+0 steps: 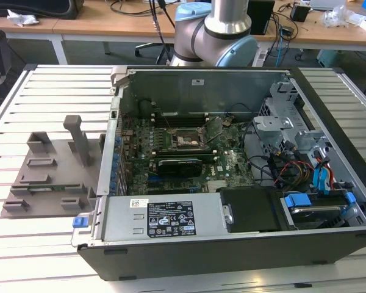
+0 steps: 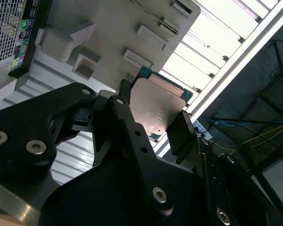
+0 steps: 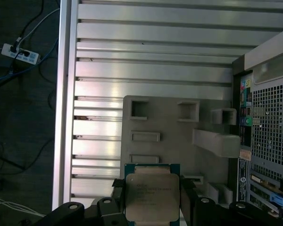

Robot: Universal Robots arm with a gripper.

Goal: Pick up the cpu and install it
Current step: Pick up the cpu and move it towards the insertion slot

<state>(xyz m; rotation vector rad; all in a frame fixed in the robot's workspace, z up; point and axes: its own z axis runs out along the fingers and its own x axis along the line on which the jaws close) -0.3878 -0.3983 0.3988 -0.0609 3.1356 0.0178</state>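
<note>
The cpu (image 3: 152,195) is a flat square chip with a silver-grey top plate and a thin green edge. My gripper (image 3: 152,207) is shut on it, one black finger (image 3: 117,190) on each of two opposite sides. In the second wrist view the cpu (image 2: 155,101) sits between the same black fingers (image 2: 179,134) of the gripper (image 2: 153,117), lifted well above the level of the grey holder tray (image 2: 108,33). The tray (image 3: 170,127) lies to one side of the chip. In the exterior view the black socket frame (image 1: 184,141) sits on the motherboard inside the open computer case (image 1: 189,76).
The grey holder tray (image 1: 49,177) rests on the slatted metal table (image 1: 43,91), at the exterior view's left of the case. An upright post (image 1: 78,137) rises from the tray. Cables, drive bays and a power supply (image 1: 165,217) crowd the case. The arm's base (image 1: 216,36) stands behind the case.
</note>
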